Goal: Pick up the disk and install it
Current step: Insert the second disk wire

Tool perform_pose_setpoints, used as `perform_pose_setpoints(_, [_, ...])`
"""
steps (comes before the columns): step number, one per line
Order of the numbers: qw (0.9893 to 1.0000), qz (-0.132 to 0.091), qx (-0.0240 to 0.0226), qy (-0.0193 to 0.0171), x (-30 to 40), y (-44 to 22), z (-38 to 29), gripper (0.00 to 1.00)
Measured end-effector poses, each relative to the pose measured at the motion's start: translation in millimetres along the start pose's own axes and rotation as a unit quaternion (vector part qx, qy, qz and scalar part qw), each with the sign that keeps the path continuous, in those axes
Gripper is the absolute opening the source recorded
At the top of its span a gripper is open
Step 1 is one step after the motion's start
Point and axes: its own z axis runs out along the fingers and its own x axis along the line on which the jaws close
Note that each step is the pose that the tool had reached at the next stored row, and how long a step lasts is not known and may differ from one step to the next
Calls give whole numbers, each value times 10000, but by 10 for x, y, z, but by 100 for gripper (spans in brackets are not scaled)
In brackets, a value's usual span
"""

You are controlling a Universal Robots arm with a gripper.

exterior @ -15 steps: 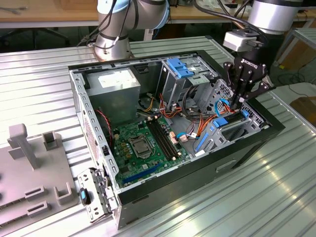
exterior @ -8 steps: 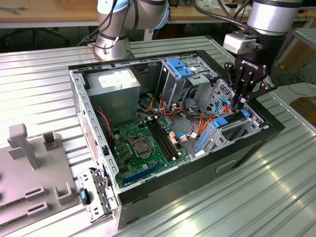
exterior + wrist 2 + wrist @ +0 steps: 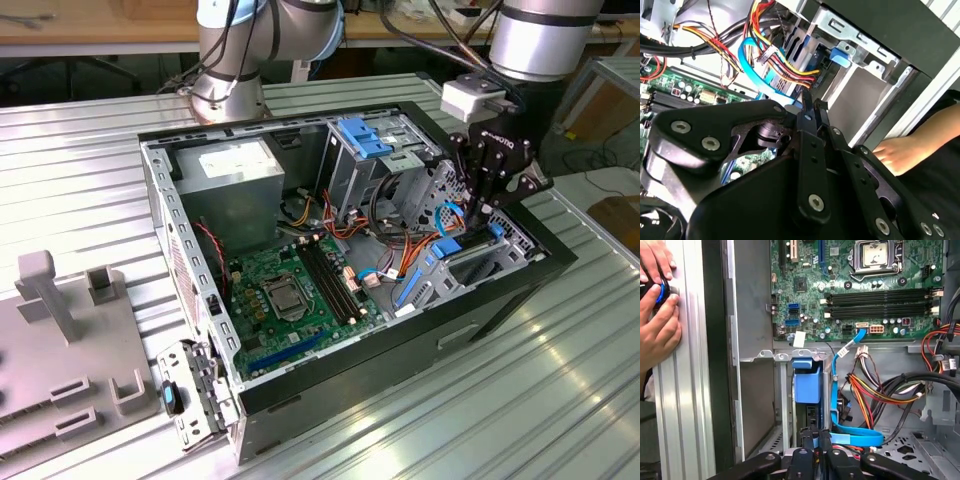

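Your gripper (image 3: 487,205) hangs inside the open computer case (image 3: 300,395), at the drive bay on the exterior view's right, with its fingers (image 3: 810,112) closed on the end of a flat blue cable. The disk (image 3: 487,262) lies flat in that bay just below the fingertips, its blue frame edging a dark body; whether it is fully seated you cannot tell. Crowding the spot are a bundle of coloured power wires (image 3: 867,390), the flat blue cable (image 3: 855,432) looping beside the fingers, and the grey drive cage (image 3: 375,160) with its blue latch. In the first wrist view a person's hands (image 3: 657,315) rest on the table's rail (image 3: 690,390) beside the case. The fingertips hide the contact point in both wrist views.
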Motion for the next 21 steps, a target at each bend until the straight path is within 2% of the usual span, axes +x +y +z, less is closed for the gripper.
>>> perform_pose_setpoints(2, [10000, 4, 24, 0, -4, 4, 18, 16])
perform_pose_setpoints(8, [10000, 5, 26, -2, -7, 9, 64, 16])
perform_pose_setpoints(11, [10000, 7, 25, -33, 1, 9, 67, 16])
perform_pose_setpoints(12, [10000, 9, 24, -63, 6, 8, 69, 16])
perform_pose_setpoints(14, [9999, 17, 22, -155, 28, 6, 74, 16])
perform_pose_setpoints(16, [9998, 20, 21, -192, 58, 6, 81, 16])
perform_pose_setpoints(18, [9996, 27, 19, -268, 100, 5, 91, 16])
perform_pose_setpoints(19, [9994, 34, 17, -347, 125, 5, 96, 16])
perform_pose_setpoints(21, [9991, 40, 15, -418, 138, 5, 99, 16])
